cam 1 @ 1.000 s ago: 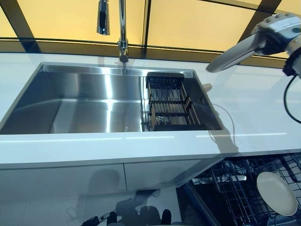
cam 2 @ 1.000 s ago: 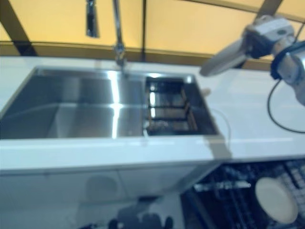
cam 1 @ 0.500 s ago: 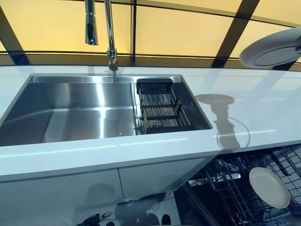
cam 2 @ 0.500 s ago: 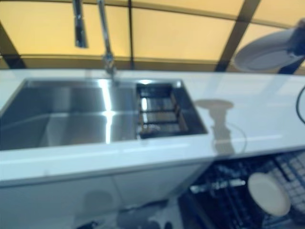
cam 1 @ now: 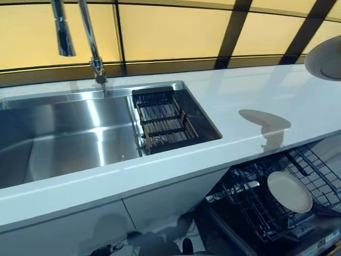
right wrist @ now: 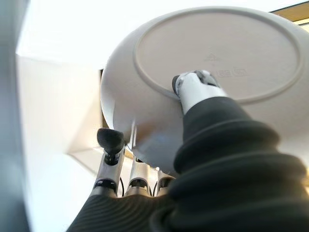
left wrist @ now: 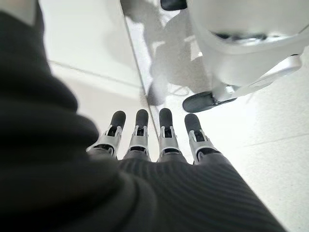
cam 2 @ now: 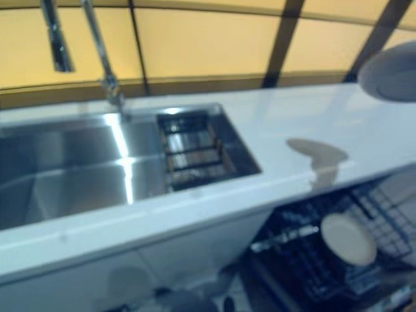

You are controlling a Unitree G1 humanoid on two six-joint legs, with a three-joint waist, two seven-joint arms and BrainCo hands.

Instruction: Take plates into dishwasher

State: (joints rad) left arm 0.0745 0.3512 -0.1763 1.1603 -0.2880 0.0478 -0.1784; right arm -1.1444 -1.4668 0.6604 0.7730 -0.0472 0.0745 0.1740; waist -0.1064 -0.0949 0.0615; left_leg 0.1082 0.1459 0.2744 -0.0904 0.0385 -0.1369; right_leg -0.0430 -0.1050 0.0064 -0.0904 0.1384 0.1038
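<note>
The right hand (right wrist: pixel 159 159) is pinching a grey plate (cam 1: pixel 326 57) above the desk (cam 1: pixel 256 101); it should be tilting the plate upright for the dishwasher rack (cam 1: pixel 256 205), beside the racked plate (cam 1: pixel 289 191). The left hand (left wrist: pixel 154 140) is hanging open.

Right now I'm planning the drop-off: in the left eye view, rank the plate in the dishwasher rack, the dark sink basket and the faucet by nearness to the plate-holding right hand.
Right hand holds a plate at far right.
1. Plate in dishwasher rack, lower right.
2. Dark sink basket, centre.
3. Faucet, upper left.
</note>
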